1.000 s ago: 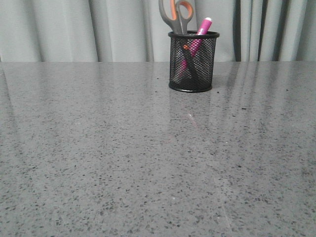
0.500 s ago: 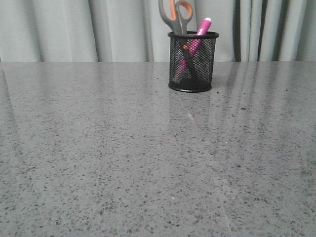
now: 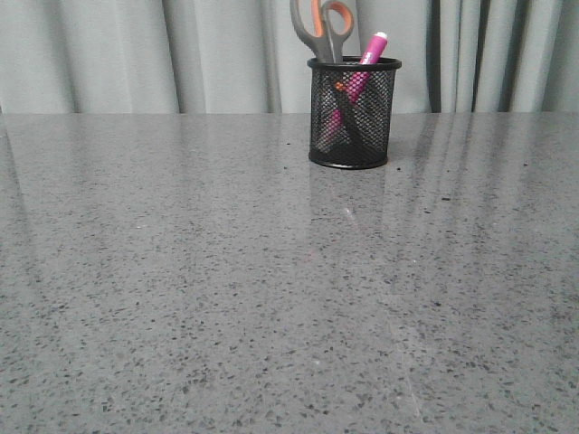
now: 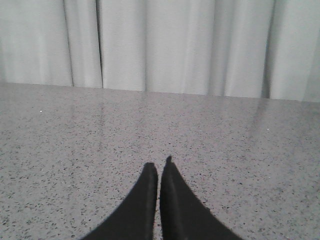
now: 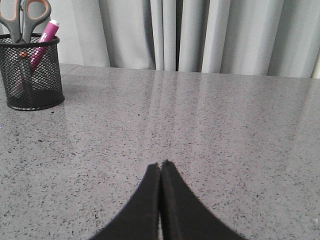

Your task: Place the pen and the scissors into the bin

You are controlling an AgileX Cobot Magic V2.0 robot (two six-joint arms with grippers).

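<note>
Standing in the bin (image 3: pixel 354 113) near the table's (image 3: pixel 181 271) far edge: scissors (image 3: pixel 323 27), pen (image 3: pixel 366 59).

Low front view facing curtains, wrist views near tabletop (right shares bin (image 5: pixel 32 72) with front)

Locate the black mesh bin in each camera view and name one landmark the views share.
Front view: the bin stands far back on the table, right of centre, before the curtain, holding the scissors and the pen.
Left wrist view: not in it.
Right wrist view: the bin is at the upper left edge, well beyond the shut fingers.
Shared landmark: the pleated grey curtain.
</note>
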